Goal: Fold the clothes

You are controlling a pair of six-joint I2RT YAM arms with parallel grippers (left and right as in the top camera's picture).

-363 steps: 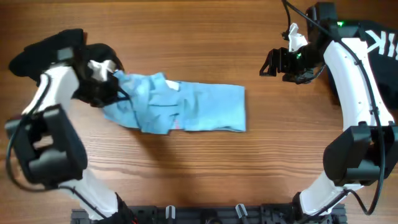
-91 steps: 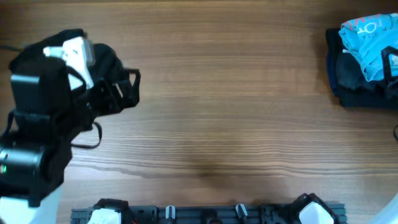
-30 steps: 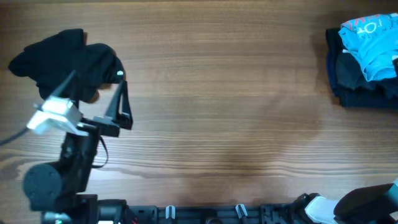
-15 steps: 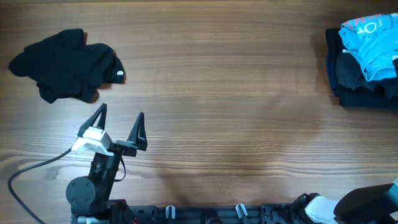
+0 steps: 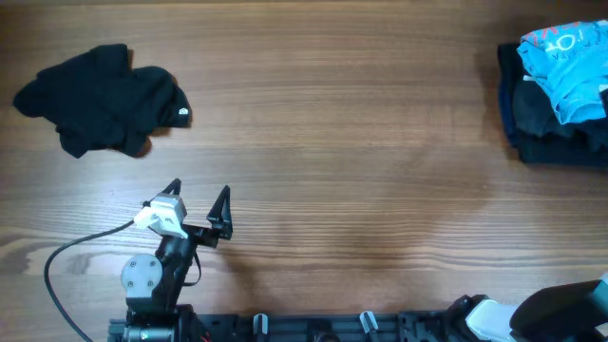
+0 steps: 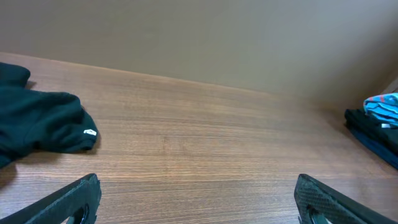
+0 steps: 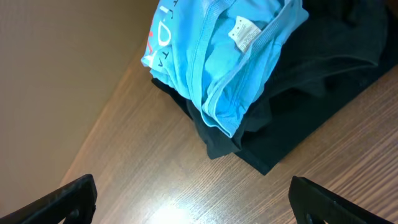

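The clothes, a light blue shirt (image 5: 562, 66), lie bunched and folded on a dark pile (image 5: 546, 128) at the table's far right edge. In the right wrist view the blue shirt (image 7: 217, 56) shows white and red print and a small label, and my right gripper (image 7: 202, 202) hangs open above bare wood just short of it. My left gripper (image 5: 199, 190) stands open and empty well above the table at the front left, far from the shirt. From the left wrist view the shirt (image 6: 382, 104) is a small patch at the right edge, beyond my left gripper (image 6: 199, 205).
A crumpled black garment (image 5: 95, 95) with a small white tag lies at the back left, also visible as the black garment (image 6: 37, 121) in the left wrist view. A cable (image 5: 66, 266) loops beside the left arm base. The right arm's base (image 5: 560, 318) shows at the front right corner.
The left arm has drawn back from beside the black garment to the table's front edge, jaws now open. The blue shirt and the dark pile have not moved.
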